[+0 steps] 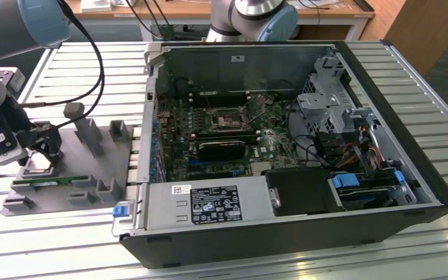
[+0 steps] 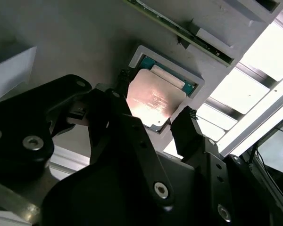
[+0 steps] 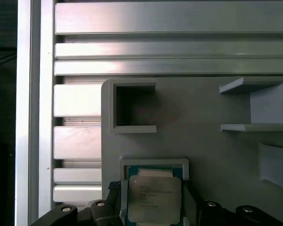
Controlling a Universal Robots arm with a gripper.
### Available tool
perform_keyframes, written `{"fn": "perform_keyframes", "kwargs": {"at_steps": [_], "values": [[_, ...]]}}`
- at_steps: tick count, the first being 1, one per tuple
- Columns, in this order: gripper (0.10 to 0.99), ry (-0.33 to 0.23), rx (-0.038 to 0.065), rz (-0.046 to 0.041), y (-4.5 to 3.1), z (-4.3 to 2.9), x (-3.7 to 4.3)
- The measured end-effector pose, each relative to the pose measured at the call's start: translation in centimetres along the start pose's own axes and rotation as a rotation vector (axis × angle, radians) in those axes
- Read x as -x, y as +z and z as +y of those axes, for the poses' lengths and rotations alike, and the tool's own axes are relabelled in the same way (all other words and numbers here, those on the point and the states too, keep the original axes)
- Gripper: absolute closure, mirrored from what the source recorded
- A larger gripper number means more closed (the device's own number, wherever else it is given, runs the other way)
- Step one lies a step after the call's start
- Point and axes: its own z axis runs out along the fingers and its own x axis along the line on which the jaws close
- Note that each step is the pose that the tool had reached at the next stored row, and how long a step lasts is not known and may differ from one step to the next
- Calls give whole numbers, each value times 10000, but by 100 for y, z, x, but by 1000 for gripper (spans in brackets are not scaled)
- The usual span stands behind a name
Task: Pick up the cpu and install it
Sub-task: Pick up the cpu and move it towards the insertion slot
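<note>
Gripper (image 2: 153, 107) low over the grey holder tray (image 3: 207, 141), at the exterior view's left. Fingers (image 2: 186, 125) apart, one on each side of the cpu (image 2: 156, 100) (contact unclear). Cpu lies flat in its square pocket, silver top up. Open computer case (image 1: 286, 146) well apart.

A raised pocket rim (image 3: 153, 162) hems the cpu (image 3: 154, 195) all round, with tray posts (image 1: 90, 137) standing near.

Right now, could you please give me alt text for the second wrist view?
The black tool is poised over the cpu, open, one finger on each side. The silver-topped cpu sits in its raised pocket on the grey tray.
</note>
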Motion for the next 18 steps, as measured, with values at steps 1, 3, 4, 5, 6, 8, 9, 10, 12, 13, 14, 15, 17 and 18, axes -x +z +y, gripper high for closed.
{"fn": "perform_keyframes", "kwargs": {"at_steps": [1, 3, 4, 5, 6, 8, 9, 10, 12, 13, 14, 15, 17, 18], "values": [[451, 0, 0, 0, 2, 0, 1], [467, 0, 0, -1, 4, 0, 3], [533, 0, 0, -1, 5, 0, 4], [533, 0, 0, -1, 5, 0, 4], [533, 0, 1, -2, 6, 0, 5], [533, 0, 0, -1, 3, 0, 5], [533, 0, 0, -1, -3, 1, 6], [533, 1, 0, -1, -10, 1, 5], [522, 1, 0, -1, -18, 1, 5], [459, 0, 1, -2, -21, 1, 5], [459, 0, 2, -4, -22, 1, 5], [459, -1, 1, -2, -23, 0, 2], [459, -2, 0, -7, -24, -7, -8], [459, 0, 1, -9, -24, -11, -9]]}}
